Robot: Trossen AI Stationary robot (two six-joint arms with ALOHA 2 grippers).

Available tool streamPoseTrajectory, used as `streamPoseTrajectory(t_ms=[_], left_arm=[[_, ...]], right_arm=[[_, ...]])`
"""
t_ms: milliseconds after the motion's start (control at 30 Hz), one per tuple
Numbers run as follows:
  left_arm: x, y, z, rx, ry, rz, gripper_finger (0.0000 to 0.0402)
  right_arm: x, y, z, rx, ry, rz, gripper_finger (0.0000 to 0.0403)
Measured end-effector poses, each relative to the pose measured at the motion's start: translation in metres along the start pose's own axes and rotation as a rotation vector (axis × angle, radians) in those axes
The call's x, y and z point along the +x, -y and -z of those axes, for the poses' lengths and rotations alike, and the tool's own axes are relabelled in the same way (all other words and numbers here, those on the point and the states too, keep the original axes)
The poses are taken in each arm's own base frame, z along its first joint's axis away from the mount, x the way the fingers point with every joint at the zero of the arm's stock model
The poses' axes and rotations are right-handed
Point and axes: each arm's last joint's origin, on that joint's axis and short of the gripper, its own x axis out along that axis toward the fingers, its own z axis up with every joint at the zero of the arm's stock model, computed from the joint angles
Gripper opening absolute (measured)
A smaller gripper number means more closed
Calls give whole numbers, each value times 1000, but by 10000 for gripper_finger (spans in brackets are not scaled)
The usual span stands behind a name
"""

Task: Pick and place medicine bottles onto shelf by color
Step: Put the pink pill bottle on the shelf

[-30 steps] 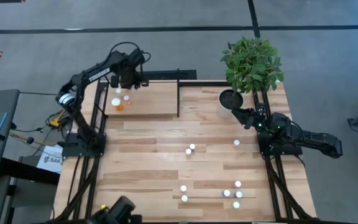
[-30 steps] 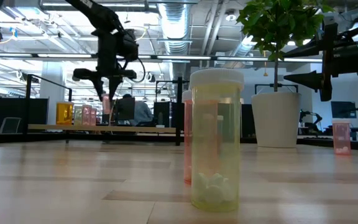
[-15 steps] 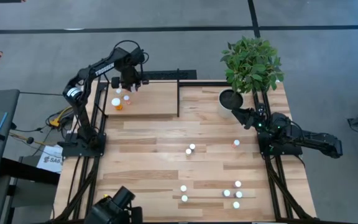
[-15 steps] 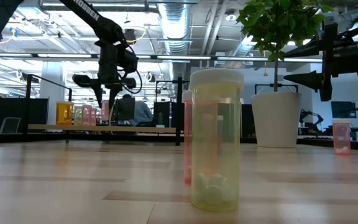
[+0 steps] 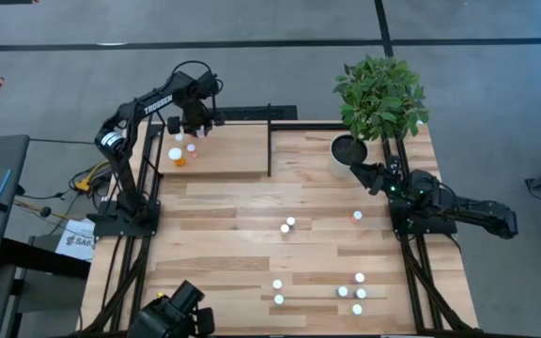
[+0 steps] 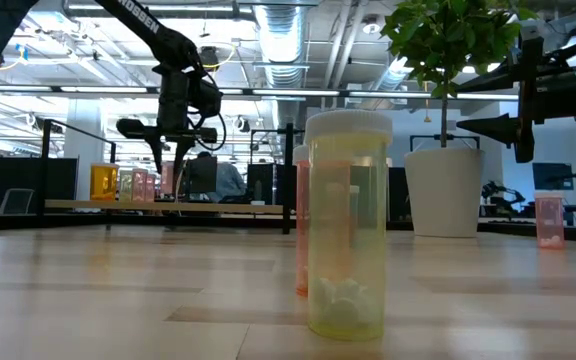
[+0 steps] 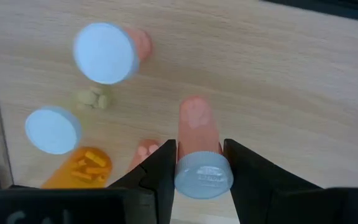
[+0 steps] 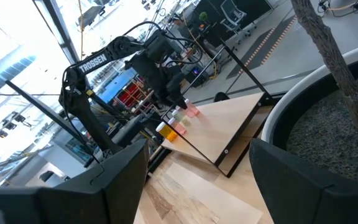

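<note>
My left gripper (image 5: 195, 125) is over the light-wood shelf (image 5: 238, 155) at the table's far left. It points down and is shut on a pink, white-capped medicine bottle (image 7: 199, 134). On the shelf beside it stand a pink bottle (image 7: 107, 53) and an orange bottle (image 7: 55, 132), with yellowish pills (image 7: 93, 99) between them. Several more bottles stand loose on the table (image 5: 285, 225) (image 5: 357, 293), and a red one (image 5: 357, 216) stands nearer the right arm. My right gripper (image 8: 197, 180) is open and empty beside the white plant pot (image 5: 346, 155). My left gripper pinches the pink bottle between its two fingers (image 7: 163, 165), on the bottle's sides just under the white cap (image 7: 204, 177). The fingers come from above, pointing down. The bottle is upright with its cap up, and in the low view (image 6: 171, 160) it hangs above the shelf board.
A black upright rod (image 5: 270, 141) stands at the shelf's right end. The leafy plant (image 5: 380, 94) overhangs the far right corner. Close to the low camera stands a yellowish bottle (image 6: 348, 225) with a pink one behind it.
My left arm has shifted slightly over the shelf with the pink bottle still between its fingers. It has been still for the last half second.
</note>
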Motion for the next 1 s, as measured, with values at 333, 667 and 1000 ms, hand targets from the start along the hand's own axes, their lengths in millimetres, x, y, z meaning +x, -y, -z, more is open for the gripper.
streamPoseTrajectory(t_ms=[333, 667, 1000], left_arm=[[4, 2, -1, -31, 2, -8, 122], [15, 3, -8, -32, -41, -9, 122], [15, -3, -12, -73, -43, -23, 122]], right_arm=[[0, 0, 0, 0, 0, 0, 302], [0, 0, 0, 0, 0, 0, 302], [0, 0, 0, 0, 0, 0, 302]])
